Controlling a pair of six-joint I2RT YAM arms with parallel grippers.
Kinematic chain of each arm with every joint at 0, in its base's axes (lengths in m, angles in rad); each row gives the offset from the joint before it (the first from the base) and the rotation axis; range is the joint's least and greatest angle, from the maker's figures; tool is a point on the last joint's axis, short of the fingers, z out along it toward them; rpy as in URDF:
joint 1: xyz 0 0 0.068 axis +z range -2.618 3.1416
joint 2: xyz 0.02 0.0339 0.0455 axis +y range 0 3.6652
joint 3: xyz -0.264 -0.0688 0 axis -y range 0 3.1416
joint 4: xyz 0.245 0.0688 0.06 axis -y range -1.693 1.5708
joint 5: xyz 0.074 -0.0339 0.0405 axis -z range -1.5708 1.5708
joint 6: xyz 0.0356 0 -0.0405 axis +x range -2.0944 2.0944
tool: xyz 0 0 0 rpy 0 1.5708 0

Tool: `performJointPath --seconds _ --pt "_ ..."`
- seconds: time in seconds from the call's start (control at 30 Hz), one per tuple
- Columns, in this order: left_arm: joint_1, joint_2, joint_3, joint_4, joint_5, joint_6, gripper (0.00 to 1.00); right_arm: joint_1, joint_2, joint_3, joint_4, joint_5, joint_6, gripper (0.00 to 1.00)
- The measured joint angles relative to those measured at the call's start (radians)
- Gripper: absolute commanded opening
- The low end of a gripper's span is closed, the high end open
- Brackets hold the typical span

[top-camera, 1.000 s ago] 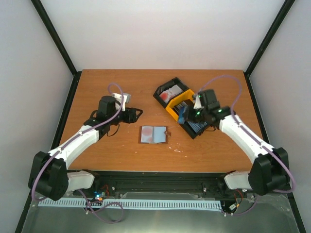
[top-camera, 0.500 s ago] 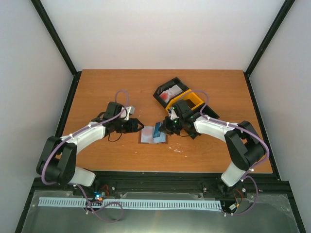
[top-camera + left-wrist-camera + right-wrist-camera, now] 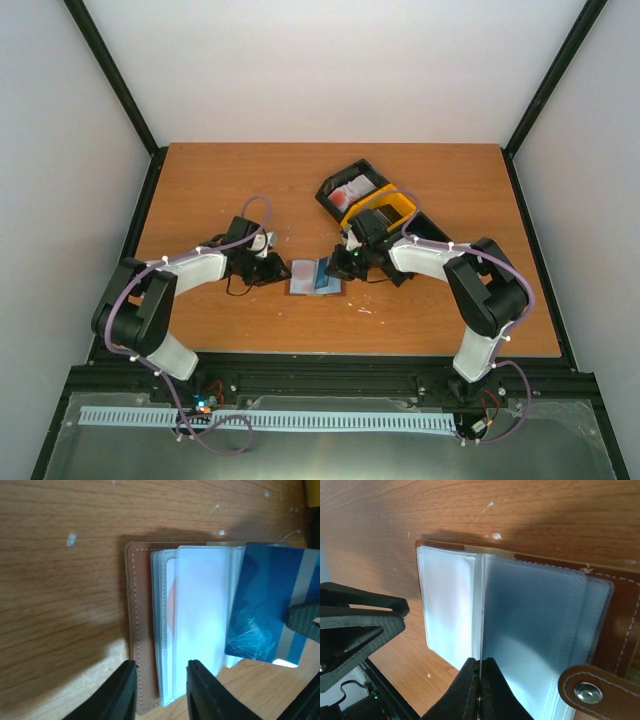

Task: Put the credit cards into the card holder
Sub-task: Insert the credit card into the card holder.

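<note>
At worktop (image 3: 200, 180) centre, the opened card holder (image 3: 304, 276) is straddled by the released left jaws; a blue credit card (image 3: 265, 615), clenched in the right jaws, should be squared to a clear sleeve (image 3: 202, 610) before sliding.

Brown card holder (image 3: 134, 630) lying open, sleeves up, blue credit card (image 3: 267, 610) tilted over it, perhaps touching

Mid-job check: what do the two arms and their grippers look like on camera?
The left arm and right arm have white link shells with black joints and bases. A purple cable loops along each. The left gripper and right gripper are black, with tapered matte fingers.
</note>
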Motion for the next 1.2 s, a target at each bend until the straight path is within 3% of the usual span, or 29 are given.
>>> performJointPath --seconds 0.73,1.2 --pt "-0.002 0.064 0.002 0.01 0.005 -0.008 0.25 0.005 0.041 -0.024 0.144 -0.092 0.057 0.03" --pt "-0.003 0.064 0.002 0.009 -0.008 -0.019 0.25 -0.007 0.019 -0.074 0.121 -0.06 0.097 0.03"
